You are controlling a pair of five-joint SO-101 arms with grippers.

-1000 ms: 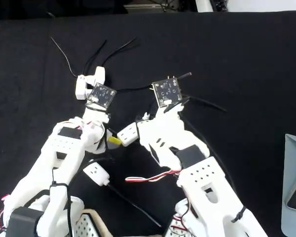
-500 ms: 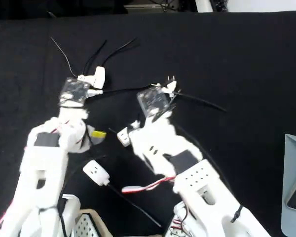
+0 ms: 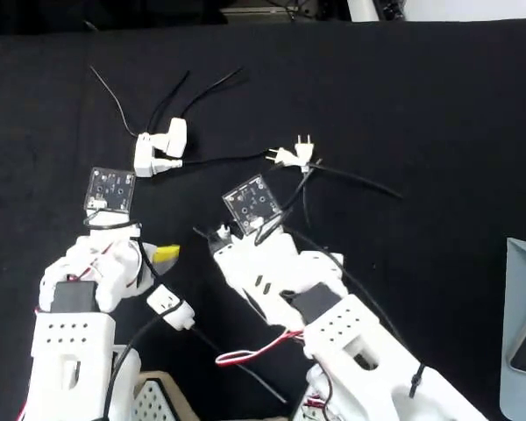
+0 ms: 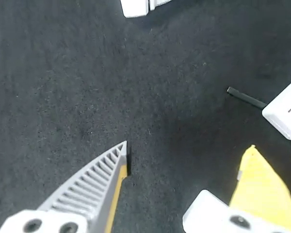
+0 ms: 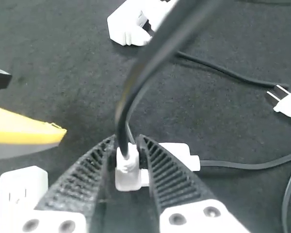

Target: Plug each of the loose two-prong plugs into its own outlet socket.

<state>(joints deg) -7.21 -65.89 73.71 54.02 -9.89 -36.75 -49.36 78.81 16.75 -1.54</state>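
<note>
Right wrist view: toward the table's near edge, the right gripper pinches a white two-prong plug on a black cord, beside a white outlet socket. The left gripper hangs spread, empty. Farther off lies another loose white plug. The cord's pull could twist the plug, making prongs miss the slots.

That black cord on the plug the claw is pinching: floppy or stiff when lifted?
Probably springy rather than limp: the black cord arches up from the white plug in the right gripper instead of drooping. It looks thin, so likely light and apt to trail along. The ribbed fingers pinch the plug's sides, so slipping seems unlikely.
</note>
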